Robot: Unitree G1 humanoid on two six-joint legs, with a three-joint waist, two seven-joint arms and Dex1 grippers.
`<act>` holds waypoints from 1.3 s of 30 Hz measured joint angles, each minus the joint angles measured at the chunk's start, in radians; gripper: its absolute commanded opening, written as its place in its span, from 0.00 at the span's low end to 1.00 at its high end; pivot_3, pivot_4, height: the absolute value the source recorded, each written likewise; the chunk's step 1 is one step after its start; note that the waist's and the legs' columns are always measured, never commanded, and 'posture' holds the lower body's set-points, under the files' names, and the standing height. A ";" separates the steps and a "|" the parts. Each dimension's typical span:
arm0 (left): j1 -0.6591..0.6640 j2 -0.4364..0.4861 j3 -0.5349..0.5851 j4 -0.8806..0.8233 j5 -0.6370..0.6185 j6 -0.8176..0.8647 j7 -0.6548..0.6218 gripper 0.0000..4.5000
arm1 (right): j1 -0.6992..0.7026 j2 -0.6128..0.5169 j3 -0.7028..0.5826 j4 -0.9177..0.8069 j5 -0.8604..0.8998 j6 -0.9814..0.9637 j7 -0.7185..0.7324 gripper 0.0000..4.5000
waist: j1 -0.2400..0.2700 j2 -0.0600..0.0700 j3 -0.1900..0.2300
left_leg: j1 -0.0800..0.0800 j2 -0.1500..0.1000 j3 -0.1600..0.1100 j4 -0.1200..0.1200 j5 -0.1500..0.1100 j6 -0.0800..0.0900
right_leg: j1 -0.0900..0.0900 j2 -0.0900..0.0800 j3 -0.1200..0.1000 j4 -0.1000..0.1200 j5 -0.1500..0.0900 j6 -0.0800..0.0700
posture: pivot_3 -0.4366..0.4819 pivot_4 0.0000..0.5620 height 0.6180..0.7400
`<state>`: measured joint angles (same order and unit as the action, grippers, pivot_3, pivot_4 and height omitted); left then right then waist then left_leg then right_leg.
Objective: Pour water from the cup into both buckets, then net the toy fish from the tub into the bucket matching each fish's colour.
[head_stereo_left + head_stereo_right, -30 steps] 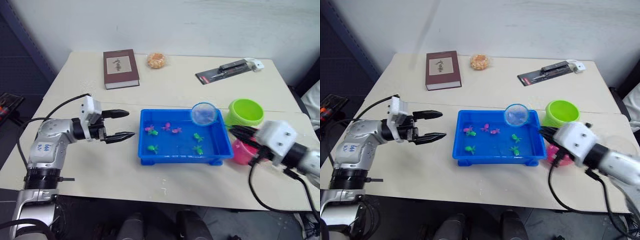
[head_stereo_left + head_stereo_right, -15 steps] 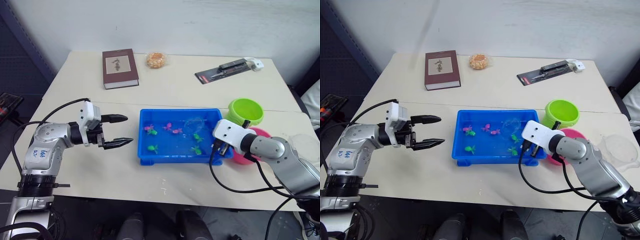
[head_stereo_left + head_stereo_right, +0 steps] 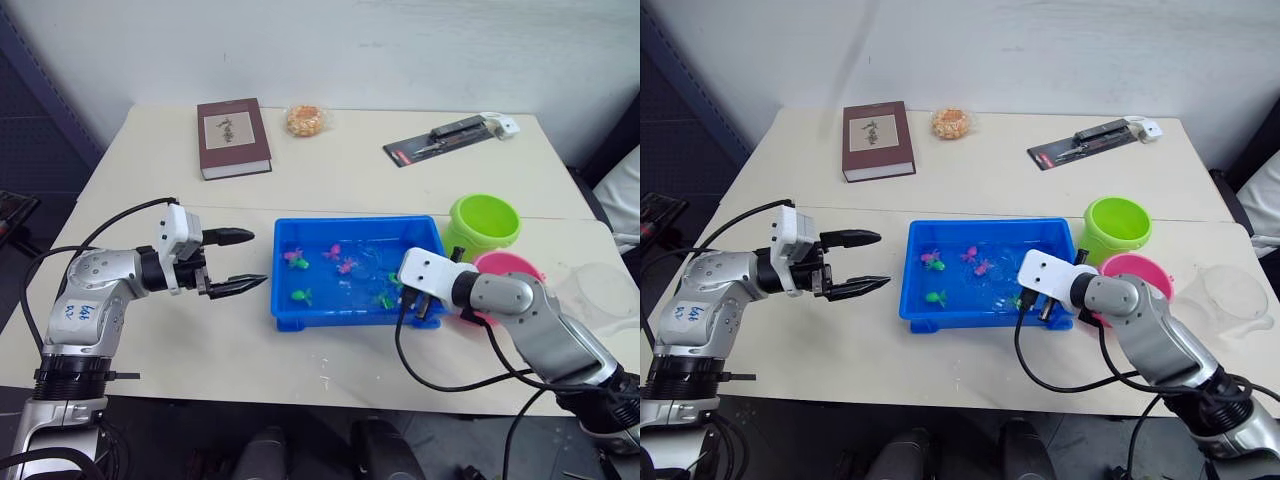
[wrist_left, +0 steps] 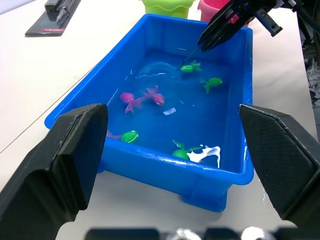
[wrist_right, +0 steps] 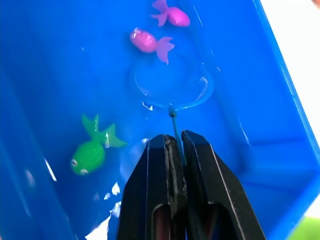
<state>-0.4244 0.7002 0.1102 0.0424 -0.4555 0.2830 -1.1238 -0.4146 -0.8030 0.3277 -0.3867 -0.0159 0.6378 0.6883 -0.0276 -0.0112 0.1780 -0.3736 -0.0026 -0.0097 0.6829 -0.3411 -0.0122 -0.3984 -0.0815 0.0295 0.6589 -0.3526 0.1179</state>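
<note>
The right claw [image 5: 175, 150] sits over the tub [image 3: 290, 312]; the net [image 5: 172, 82] hoop lies ahead of it, the buckets [image 3: 485, 222] behind.

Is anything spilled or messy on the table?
Nothing looks spilled. The water and the toy fish are inside the tub, both buckets stand upright, and the right pincer holds the net dipped in the tub. The book and other items lie flat at the far edge.

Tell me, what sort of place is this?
Probably a lab or test room, not a home: a plain cream table against a bare white wall, set out with a shallow blue plastic tub of tiny toy fish, a dark red book and cabled robot arms.
</note>
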 measured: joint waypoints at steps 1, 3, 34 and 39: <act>0.000 0.000 0.000 0.000 0.000 0.000 0.001 0.99 | 0.000 0.009 -0.011 -0.001 0.012 0.018 0.007 0.00 | 0.000 0.000 0.000 | 0.000 0.000 0.000 0.000 0.000 0.000 | 0.000 0.000 0.000 0.000 0.000 0.000 | 0.48 0.27 1.00; 0.000 -0.001 0.000 0.000 0.000 0.000 0.004 0.99 | 0.001 0.017 -0.038 -0.006 0.033 0.042 0.021 0.00 | 0.000 0.000 0.000 | 0.000 0.000 0.000 0.000 0.000 0.000 | 0.000 0.000 0.000 0.000 0.000 0.000 | 0.48 0.27 1.00; -0.184 -0.162 -0.131 0.077 -0.006 -0.021 -0.082 0.99 | 0.790 0.122 -1.122 -0.219 0.392 -0.331 0.250 0.00 | 0.028 0.000 0.000 | 0.002 -0.002 0.002 -0.001 -0.002 0.003 | 0.005 0.004 0.001 -0.003 0.001 0.002 | 0.48 0.27 1.00; -0.205 -0.186 -0.146 0.096 0.000 -0.032 -0.094 0.99 | 0.862 0.169 -1.159 -0.042 0.220 -0.627 0.192 0.00 | 0.023 0.000 0.000 | 0.005 -0.002 0.006 -0.002 -0.002 0.004 | 0.004 0.004 0.003 -0.006 0.001 0.002 | 0.48 0.27 1.00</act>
<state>-0.6291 0.5144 -0.0357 0.1382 -0.4559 0.2511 -1.2175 0.4473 -0.6337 -0.8310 -0.4289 0.2036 0.0110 0.8805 -0.0050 -0.0115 0.1779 -0.3682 -0.0042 -0.0036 0.6813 -0.3430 -0.0086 -0.3939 -0.0777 0.0321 0.6533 -0.3514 0.1203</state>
